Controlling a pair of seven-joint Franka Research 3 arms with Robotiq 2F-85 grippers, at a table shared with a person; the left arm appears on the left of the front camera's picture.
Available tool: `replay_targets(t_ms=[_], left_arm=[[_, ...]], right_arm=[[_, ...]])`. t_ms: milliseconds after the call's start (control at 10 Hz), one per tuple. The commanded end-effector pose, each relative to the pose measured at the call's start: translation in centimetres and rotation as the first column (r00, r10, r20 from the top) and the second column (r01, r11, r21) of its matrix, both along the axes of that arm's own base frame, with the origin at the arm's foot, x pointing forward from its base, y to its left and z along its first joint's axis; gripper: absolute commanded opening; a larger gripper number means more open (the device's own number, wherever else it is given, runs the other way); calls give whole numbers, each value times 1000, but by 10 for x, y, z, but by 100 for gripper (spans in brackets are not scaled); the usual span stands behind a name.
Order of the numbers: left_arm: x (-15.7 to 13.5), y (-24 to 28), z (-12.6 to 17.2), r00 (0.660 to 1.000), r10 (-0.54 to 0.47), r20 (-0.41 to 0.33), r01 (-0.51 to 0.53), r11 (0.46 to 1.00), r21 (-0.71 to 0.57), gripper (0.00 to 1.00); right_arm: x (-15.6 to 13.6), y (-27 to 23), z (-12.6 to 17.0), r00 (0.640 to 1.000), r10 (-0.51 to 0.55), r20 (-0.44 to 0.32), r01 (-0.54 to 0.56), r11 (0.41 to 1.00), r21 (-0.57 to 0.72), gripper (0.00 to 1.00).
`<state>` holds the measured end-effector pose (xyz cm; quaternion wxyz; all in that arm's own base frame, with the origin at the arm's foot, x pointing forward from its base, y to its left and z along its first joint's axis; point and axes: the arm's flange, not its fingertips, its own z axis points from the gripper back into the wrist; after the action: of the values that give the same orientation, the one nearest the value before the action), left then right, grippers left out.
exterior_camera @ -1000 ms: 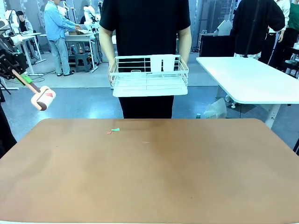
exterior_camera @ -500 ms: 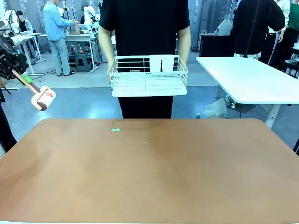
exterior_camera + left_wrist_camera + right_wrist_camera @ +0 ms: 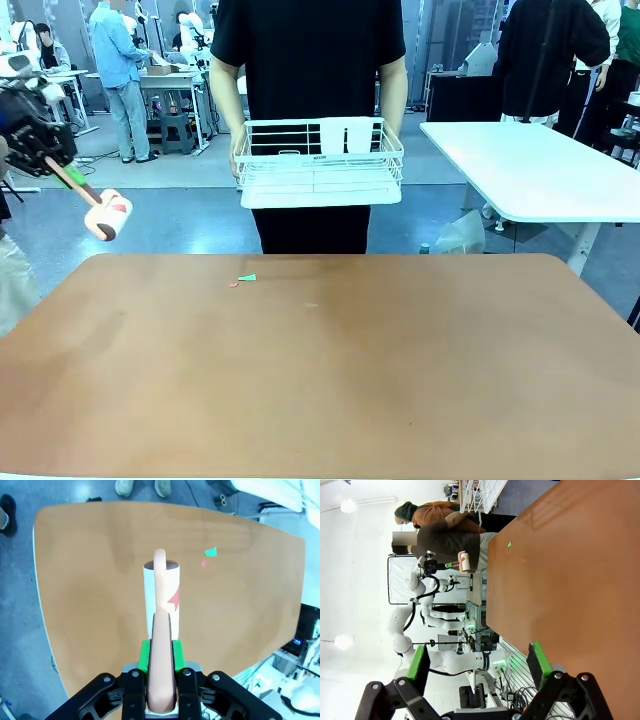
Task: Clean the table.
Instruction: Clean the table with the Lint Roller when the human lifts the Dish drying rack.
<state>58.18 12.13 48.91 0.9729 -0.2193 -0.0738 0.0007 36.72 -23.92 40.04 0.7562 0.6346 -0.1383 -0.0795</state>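
My left jaws pinch the lint roller [image 3: 161, 595] by its stiff handle; right jaws spread. The desk [image 3: 320, 380] looks hard, smooth.

The wide reddish-brown matte desk [image 3: 400, 380] with rounded corners carries a small green paper scrap [image 3: 247, 277] near its far edge, left of the middle. A tiny red scrap [image 3: 233, 285] lies just beside it, not touching.
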Motion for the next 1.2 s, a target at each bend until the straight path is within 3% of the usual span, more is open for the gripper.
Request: replay_targets(t_ms=[0, 300, 700, 1100], left_arm=[[43, -15, -12, 1000, 15, 4, -15, 999, 48, 21], [70, -31, -32, 999, 2, -38, 1, 998, 67, 21], [74, -30, -46, 996, 19, -87, -10, 995, 103, 21], [74, -27, -91, 987, 37, -160, -29, 998, 48, 21]], right_arm=[[-1, 1, 4, 1000, 2, 3, -2, 1000, 4, 100], [-1, 1, 4, 1000, 2, 3, -2, 1000, 4, 100], [-1, 1, 4, 1000, 2, 3, -2, 1000, 4, 100], [-1, 1, 4, 1000, 2, 3, -2, 1000, 4, 100]])
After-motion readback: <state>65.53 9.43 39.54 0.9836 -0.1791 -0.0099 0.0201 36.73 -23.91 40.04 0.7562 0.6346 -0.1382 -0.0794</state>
